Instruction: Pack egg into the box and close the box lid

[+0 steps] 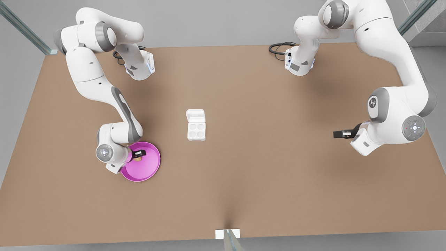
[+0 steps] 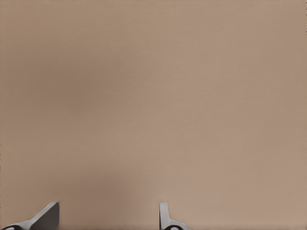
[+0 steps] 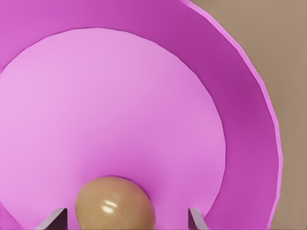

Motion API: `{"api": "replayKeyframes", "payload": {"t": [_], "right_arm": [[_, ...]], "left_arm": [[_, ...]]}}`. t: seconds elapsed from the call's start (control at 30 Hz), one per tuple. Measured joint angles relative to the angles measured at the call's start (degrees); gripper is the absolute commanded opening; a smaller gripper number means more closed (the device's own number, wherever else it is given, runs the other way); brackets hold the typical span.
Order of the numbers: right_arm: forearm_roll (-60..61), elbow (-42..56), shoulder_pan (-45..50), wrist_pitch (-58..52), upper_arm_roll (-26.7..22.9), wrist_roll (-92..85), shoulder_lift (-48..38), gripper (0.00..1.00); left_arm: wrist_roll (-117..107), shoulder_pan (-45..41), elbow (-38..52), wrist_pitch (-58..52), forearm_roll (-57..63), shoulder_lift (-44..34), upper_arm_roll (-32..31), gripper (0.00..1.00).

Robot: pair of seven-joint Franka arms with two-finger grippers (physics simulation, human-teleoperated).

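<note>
While the left pincer (image 1: pixel 335 134) waits open, the right pincer (image 3: pixel 125 219) (open) straddles the egg (image 3: pixel 115 202).

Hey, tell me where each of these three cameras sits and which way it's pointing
Front view: high above the table, looking down on both arms, the box, its open box lid and the pink plate.
Left wrist view: on the waiting arm at the front view's right, facing bare table; left end effector open.
Right wrist view: facing down into the plate; right end effector open around the egg.
Front and right wrist views share plate and egg.
</note>
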Motion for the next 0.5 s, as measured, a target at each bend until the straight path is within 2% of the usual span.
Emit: {"api": "replayKeyframes", "payload": {"t": [0.5], "right_arm": [[0.3, 1.4, 0.8, 0.9, 0.3, 1.5, 0.1, 0.74]], "left_arm": [[-0.2, -0.1, 0.2, -0.3, 0.1, -0.3, -0.3, 1.0]]}}
